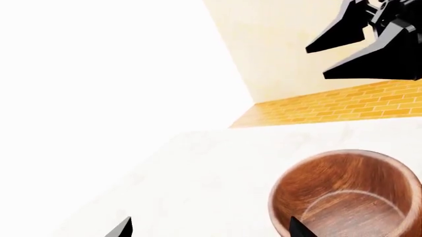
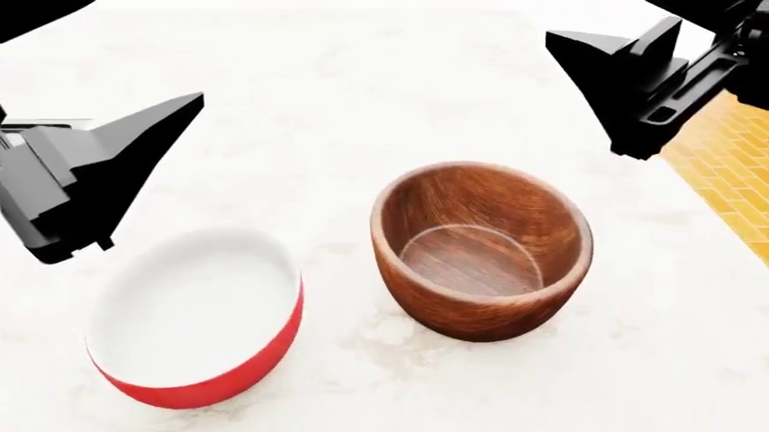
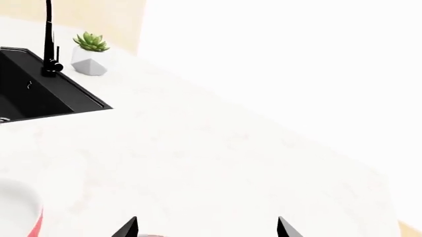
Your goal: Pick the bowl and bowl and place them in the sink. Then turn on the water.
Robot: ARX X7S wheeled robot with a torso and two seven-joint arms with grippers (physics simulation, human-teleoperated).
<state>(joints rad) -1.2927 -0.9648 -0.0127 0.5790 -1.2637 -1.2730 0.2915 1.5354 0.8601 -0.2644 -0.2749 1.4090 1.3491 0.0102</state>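
A red bowl [image 2: 193,319] with a white inside stands at the near left of the white counter. To its right sits a deeper brown wooden bowl [image 2: 481,247], upright. My left gripper [image 2: 147,50] hovers open above the red bowl's far side. In the left wrist view the left gripper [image 1: 211,227] is open, with one fingertip over the wooden bowl [image 1: 349,192]. My right gripper [image 2: 597,18] hangs open above and beyond the wooden bowl, empty. The right wrist view shows the right gripper [image 3: 207,227] open, the red bowl's edge [image 3: 20,207], the black sink [image 3: 39,94] and its tap [image 3: 49,39].
A small succulent in a white pot [image 3: 90,54] stands beside the tap. The counter's right edge drops to an orange brick floor [image 2: 733,171]. A cream wall [image 1: 297,39] rises behind that floor.
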